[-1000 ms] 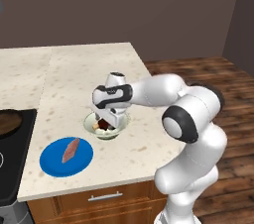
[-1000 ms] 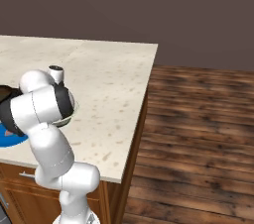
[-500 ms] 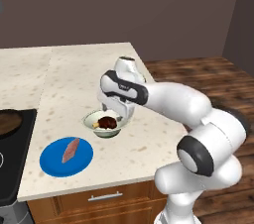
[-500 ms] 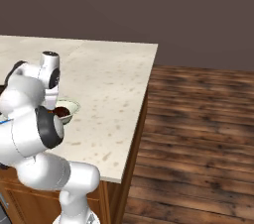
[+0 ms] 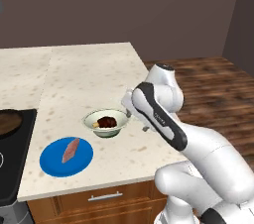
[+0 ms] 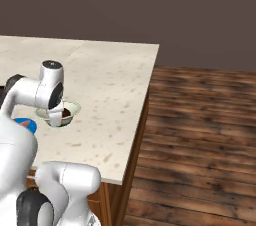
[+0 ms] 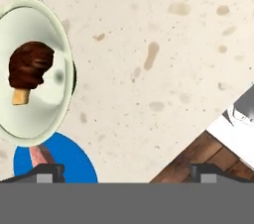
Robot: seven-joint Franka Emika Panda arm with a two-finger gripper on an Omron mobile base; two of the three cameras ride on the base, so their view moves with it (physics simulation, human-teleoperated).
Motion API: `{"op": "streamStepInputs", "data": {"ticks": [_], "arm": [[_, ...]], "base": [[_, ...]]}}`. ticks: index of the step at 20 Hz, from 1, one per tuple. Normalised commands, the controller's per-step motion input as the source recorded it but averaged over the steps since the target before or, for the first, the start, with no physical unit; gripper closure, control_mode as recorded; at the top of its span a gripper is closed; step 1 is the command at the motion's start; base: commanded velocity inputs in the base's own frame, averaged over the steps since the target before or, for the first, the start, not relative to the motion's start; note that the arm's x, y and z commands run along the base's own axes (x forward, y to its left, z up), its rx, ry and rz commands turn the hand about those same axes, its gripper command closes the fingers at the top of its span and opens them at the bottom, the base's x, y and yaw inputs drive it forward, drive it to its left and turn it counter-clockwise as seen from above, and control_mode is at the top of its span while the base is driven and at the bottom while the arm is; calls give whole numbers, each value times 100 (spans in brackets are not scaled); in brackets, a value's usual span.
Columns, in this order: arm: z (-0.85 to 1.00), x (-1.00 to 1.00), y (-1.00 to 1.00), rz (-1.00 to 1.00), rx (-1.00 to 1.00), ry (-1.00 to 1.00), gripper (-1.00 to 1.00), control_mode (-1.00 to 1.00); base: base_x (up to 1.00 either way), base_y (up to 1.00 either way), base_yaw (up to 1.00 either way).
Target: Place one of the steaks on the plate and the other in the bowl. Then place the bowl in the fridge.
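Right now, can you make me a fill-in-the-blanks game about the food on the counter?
1. The brown steak lies in the ____.
2. The pink steak lies on the blue ____.
3. The pincer, beside the bowl, is ____ and holds nothing.
4. The plate and the bowl both sit on the ____.

Missing words: bowl; plate; open; counter
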Motion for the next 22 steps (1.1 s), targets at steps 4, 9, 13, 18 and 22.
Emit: {"op": "streamStepInputs", "data": {"ticks": [4,9,13,18,22], "arm": [[26,-100,-71,0,10,-16,-100,-100],[29,-47,-46,0,4,-11,-100,-100],[1,-1,-6,1,0,0,-100,-100],[0,4,0,2,0,0,-100,100],[0,0,0,0,0,0,-100,100]], "base": [[0,0,0],[0,0,0],[0,0,0],[2,0,1],[-42,-4,8]]}}
